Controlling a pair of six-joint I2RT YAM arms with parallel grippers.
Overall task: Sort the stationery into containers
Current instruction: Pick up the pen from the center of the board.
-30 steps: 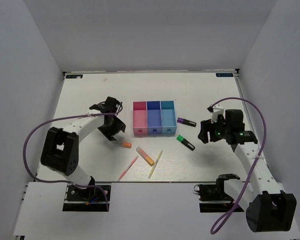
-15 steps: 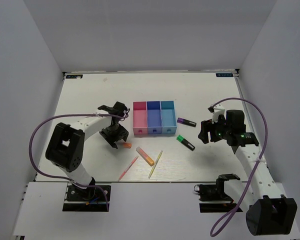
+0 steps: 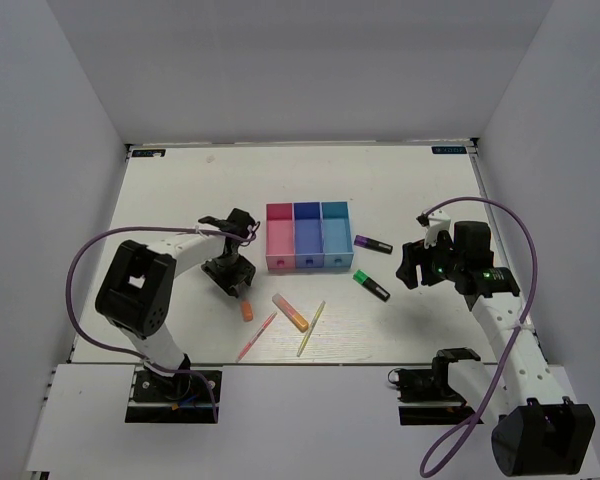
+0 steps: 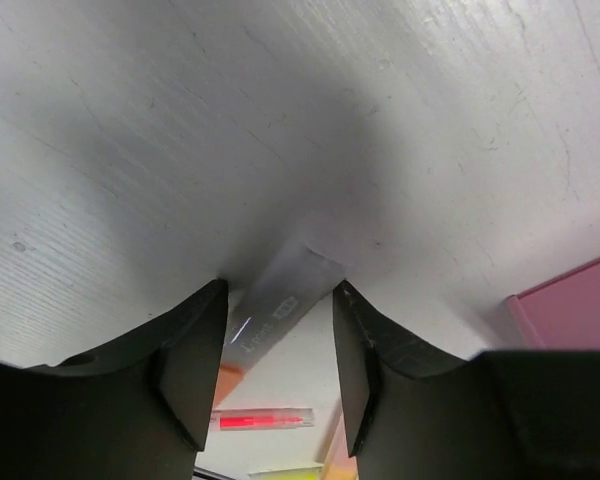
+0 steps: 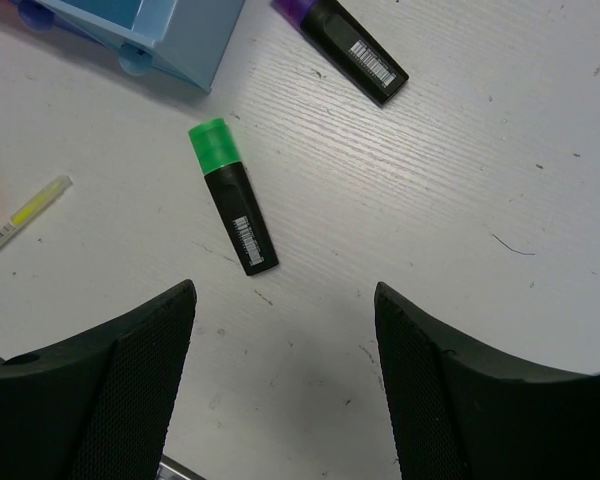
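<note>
Left wrist cam: left gripper [image 4: 280,290] fingers straddle short orange highlighter w/ grey label [image 4: 270,318], lying diagonally btwn them. Clamped or not, can't tell. Pink-red plastic bin [image 4: 570,310] nearby, rightward. R gripper [image 5: 283,290] spread wide.

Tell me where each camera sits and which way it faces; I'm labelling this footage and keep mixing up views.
Top external: fixed above and behind the bases, looking down on the table; both arms, the left gripper and right gripper show.
Left wrist: on the left arm, looking close along its fingers at the table, an orange highlighter between them.
Right wrist: on the right arm, looking down past its spread fingers at the green-black highlighter.
Shared: top and right wrist both show that highlighter and the light blue bin.
</note>
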